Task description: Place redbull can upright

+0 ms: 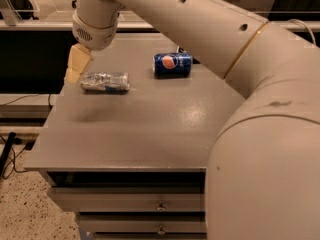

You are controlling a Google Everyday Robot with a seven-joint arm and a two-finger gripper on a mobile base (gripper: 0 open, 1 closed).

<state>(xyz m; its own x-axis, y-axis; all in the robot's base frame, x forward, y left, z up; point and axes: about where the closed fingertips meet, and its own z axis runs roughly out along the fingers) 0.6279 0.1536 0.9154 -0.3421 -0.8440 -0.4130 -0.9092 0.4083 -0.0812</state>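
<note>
The redbull can (105,81) lies on its side near the table's far left edge, silver and blue, its long axis running left to right. My gripper (76,66) hangs just left of the can's left end, by the table's left edge, with its cream fingers (79,59) pointing down and left. It holds nothing that I can see. The big white arm reaches in from the right across the top of the view.
A dark blue Pepsi can (172,64) lies on its side at the far middle of the grey table (145,129). The arm hides the table's far right corner. Drawers (160,204) sit under the front edge. The table drops off close to the gripper's left.
</note>
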